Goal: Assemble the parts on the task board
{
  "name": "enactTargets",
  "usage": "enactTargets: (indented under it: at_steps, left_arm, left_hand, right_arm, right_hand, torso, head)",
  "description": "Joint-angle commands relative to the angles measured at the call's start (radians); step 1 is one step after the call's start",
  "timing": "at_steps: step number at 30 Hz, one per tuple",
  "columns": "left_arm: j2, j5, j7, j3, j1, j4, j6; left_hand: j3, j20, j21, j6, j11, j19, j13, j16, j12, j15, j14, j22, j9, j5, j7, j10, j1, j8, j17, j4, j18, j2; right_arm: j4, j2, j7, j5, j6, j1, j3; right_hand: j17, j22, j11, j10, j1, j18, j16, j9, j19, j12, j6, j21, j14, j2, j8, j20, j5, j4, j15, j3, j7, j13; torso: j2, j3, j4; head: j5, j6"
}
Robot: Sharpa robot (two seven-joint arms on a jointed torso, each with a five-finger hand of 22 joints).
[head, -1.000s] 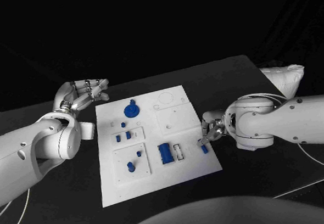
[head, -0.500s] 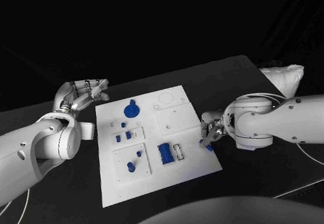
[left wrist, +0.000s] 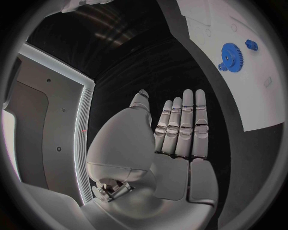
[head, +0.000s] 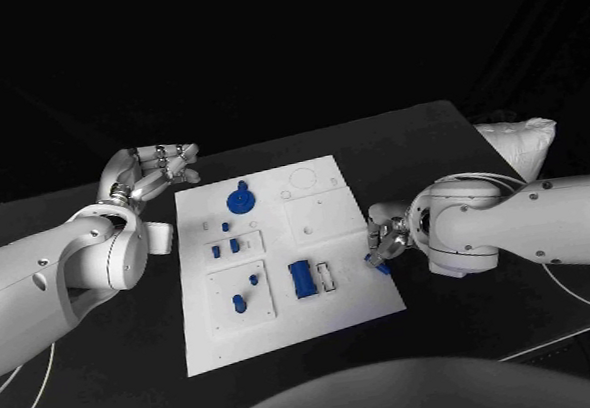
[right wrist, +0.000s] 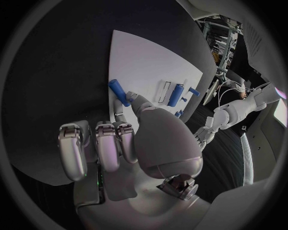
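Observation:
The white task board (head: pixel 340 304) lies mid-table, carrying a blue gear (head: pixel 241 200), a blue block (head: pixel 301 277) and small blue pieces (head: pixel 233 244). My right hand (head: pixel 385 238) sits at the board's right edge. Its thumb and a finger pinch the end of a blue peg (head: pixel 378 266), and the other fingers are curled. In the right wrist view the blue peg (right wrist: pixel 118 91) slants over the board's edge (right wrist: pixel 150 62), ahead of my right hand (right wrist: pixel 129 139). My left hand (head: pixel 157 166) hovers flat and open off the board's far left corner. My left hand (left wrist: pixel 177 139) holds nothing, with the gear (left wrist: pixel 233 57) beyond it.
A white bundle (head: pixel 523 141) lies at the table's right side, behind my right arm. A white slot piece (head: pixel 327 277) stands beside the blue block. Cables trail off the near right corner (head: pixel 573 331). Black table surface surrounds the board.
My right hand has turned slightly at the board's right edge, and the blue peg in it has shifted a little to the right. The left hand has stayed still.

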Motion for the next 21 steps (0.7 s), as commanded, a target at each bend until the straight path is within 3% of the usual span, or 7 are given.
enactTargets:
  at_steps: [1, 12, 21]
  left_arm:
    - [0.001, -0.004, 0.004, 0.001, 0.001, 0.004, 0.013]
    - [0.001, -0.004, 0.003, 0.001, 0.001, 0.002, 0.013]
    - [0.002, -0.004, 0.003, 0.001, 0.001, 0.001, 0.014]
  left_hand:
    - [-0.004, 0.001, -0.006, -0.008, 0.001, 0.003, 0.001, -0.001, 0.003, 0.0, -0.006, -0.001, 0.002, 0.006, -0.001, -0.005, -0.001, 0.003, -0.001, -0.001, 0.011, 0.01]
    - [-0.004, 0.001, -0.006, -0.008, 0.001, 0.003, 0.001, -0.001, 0.003, 0.0, -0.006, -0.001, 0.002, 0.006, -0.001, -0.005, -0.001, 0.003, -0.001, -0.001, 0.011, 0.01]
    - [-0.004, 0.001, -0.006, -0.008, 0.001, 0.003, 0.001, -0.001, 0.003, 0.0, -0.006, -0.001, 0.002, 0.006, -0.001, -0.005, -0.001, 0.003, -0.001, -0.001, 0.011, 0.01]
  right_arm:
    - [-0.008, 0.001, -0.037, 0.092, -0.06, -0.011, -0.009]
    - [-0.004, -0.002, 0.026, 0.273, -0.166, -0.011, -0.009]
    - [-0.004, 0.002, 0.051, 0.312, -0.196, -0.011, -0.009]
  right_hand:
    - [0.263, 0.263, -0.002, 0.106, -0.014, -0.007, 0.004, -0.498, 0.105, 0.003, 0.032, 0.004, 0.106, -0.012, -0.008, 0.0, -0.005, -0.05, 0.005, 0.069, -0.016, 0.263]
    - [0.263, 0.263, -0.008, 0.106, -0.029, -0.007, 0.004, -0.515, 0.105, 0.003, 0.061, 0.004, 0.106, -0.021, -0.021, -0.001, -0.016, -0.054, 0.002, 0.081, -0.023, 0.263]
    - [0.263, 0.263, -0.01, 0.106, -0.031, -0.007, 0.004, -0.519, 0.105, 0.003, 0.073, 0.004, 0.106, -0.026, -0.023, -0.001, -0.017, -0.058, 0.002, 0.084, -0.025, 0.263]
  torso:
    - [0.001, -0.0005, 0.0]
    - [-0.001, 0.0001, 0.0004]
    - [-0.001, -0.0004, 0.0005]
  head:
    - [0.001, 0.0]
    - [0.004, 0.0]
    - [0.006, 0.0]
